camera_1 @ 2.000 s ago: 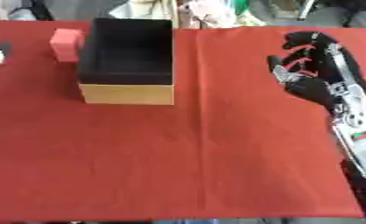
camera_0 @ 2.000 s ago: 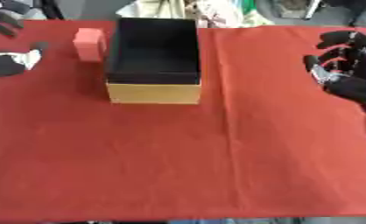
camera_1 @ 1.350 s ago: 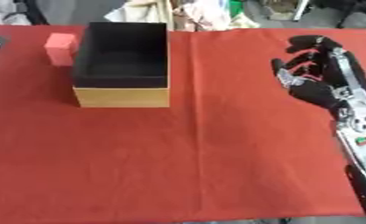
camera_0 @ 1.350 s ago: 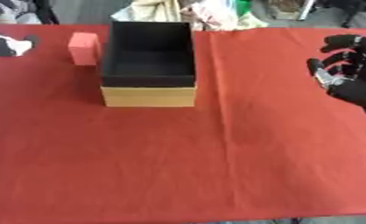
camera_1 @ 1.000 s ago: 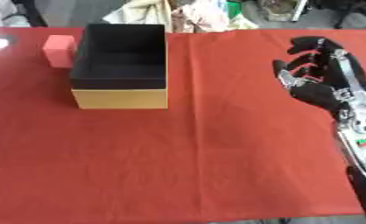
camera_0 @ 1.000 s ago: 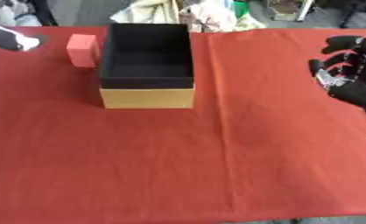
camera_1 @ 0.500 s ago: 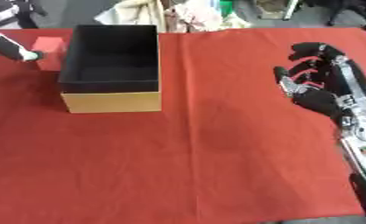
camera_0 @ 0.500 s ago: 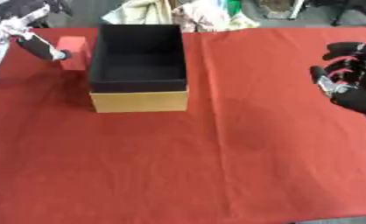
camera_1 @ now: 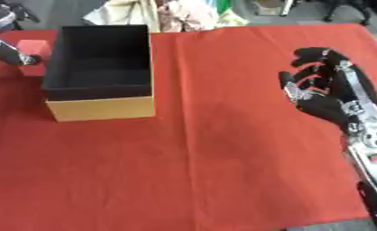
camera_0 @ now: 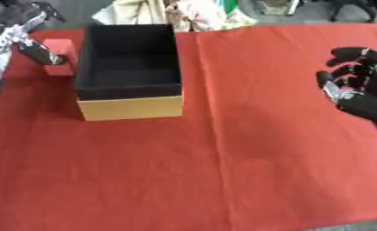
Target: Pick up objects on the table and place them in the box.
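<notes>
A red cloth [camera_0: 223,158] covers the worktop edge to edge. Beyond its far edge lie grey floor [camera_0: 89,11] and a pale heap of cloth [camera_0: 164,13].

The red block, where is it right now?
The red block sits at the far left of the left eye view, beside the box's left wall, with the left robot hand at it.

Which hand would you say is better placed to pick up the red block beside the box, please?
The left hand: it is already at the red block, just left of the box. The right hand hangs open far across the table.
</notes>
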Tool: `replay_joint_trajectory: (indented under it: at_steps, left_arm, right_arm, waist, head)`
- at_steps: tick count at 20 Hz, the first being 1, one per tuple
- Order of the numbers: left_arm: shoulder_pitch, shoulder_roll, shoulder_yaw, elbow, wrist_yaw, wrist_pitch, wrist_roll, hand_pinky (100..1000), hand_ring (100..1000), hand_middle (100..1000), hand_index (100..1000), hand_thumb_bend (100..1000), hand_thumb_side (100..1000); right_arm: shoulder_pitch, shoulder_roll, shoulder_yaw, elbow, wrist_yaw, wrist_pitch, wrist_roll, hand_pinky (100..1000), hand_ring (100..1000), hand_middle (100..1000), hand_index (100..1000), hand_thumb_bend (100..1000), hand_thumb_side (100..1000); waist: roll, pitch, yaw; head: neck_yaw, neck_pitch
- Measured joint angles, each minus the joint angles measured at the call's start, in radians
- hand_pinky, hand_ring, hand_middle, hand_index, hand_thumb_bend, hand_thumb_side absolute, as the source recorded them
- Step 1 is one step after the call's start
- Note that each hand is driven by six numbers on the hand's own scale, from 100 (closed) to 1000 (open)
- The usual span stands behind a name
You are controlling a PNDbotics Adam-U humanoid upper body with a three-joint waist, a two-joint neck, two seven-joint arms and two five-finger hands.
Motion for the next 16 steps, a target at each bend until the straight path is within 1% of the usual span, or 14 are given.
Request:
replay_joint_trajectory:
  at_steps: [4, 10, 12, 13, 14, 15, 16]
  left_arm:
    - [0.0, 0.007, 0.004, 0.012, 0.02, 0.001, -0.017, 835, 871, 882, 870, 452, 100]
    - [0.005, 0.007, 0.004, 0.018, 0.023, -0.001, -0.05, 831, 864, 870, 868, 393, 100]
    - [0.01, 0.007, 0.004, 0.018, 0.021, 0.0, -0.055, 825, 843, 839, 863, 360, 100]
    - [0.011, 0.007, 0.004, 0.018, 0.019, 0.001, -0.056, 813, 813, 792, 856, 319, 100]
    - [0.011, 0.007, 0.004, 0.018, 0.016, 0.001, -0.057, 806, 795, 764, 851, 299, 100]
    - [0.011, 0.007, 0.004, 0.018, 0.013, 0.002, -0.057, 793, 763, 698, 844, 252, 100]
    - [0.011, 0.007, 0.004, 0.017, 0.012, 0.002, -0.057, 790, 745, 655, 839, 224, 100]
  right_arm:
    - [-0.006, 0.001, 0.0, 0.002, -0.001, -0.002, 0.002, 411, 526, 595, 742, 269, 100]
    - [-0.006, 0.007, 0.0, 0.004, -0.003, -0.005, 0.005, 412, 526, 595, 743, 263, 100]
    - [-0.006, 0.008, 0.0, 0.004, -0.003, -0.006, 0.006, 412, 527, 595, 744, 260, 100]
    - [-0.006, 0.008, 0.0, 0.004, -0.003, -0.006, 0.006, 412, 527, 595, 744, 258, 100]
    - [-0.006, 0.008, 0.0, 0.004, -0.003, -0.006, 0.006, 412, 527, 595, 744, 258, 100]
    - [-0.006, 0.008, 0.0, 0.004, -0.003, -0.006, 0.006, 412, 527, 595, 744, 257, 100]
    - [-0.006, 0.008, 0.0, 0.004, -0.003, -0.006, 0.006, 413, 527, 594, 744, 254, 100]
  waist:
    - [0.001, 0.01, -0.005]
    - [0.003, 0.021, -0.01]
    - [0.004, 0.022, -0.01]
    - [0.004, 0.022, -0.01]
    - [0.004, 0.022, -0.01]
    - [0.004, 0.022, -0.01]
    - [0.004, 0.022, -0.01]
  head:
    - [0.0, -0.001]
    - [-0.001, -0.009]
    - [-0.001, -0.009]
    - [-0.001, -0.009]
    - [-0.001, -0.009]
    - [-0.002, -0.009]
    - [-0.002, -0.009]
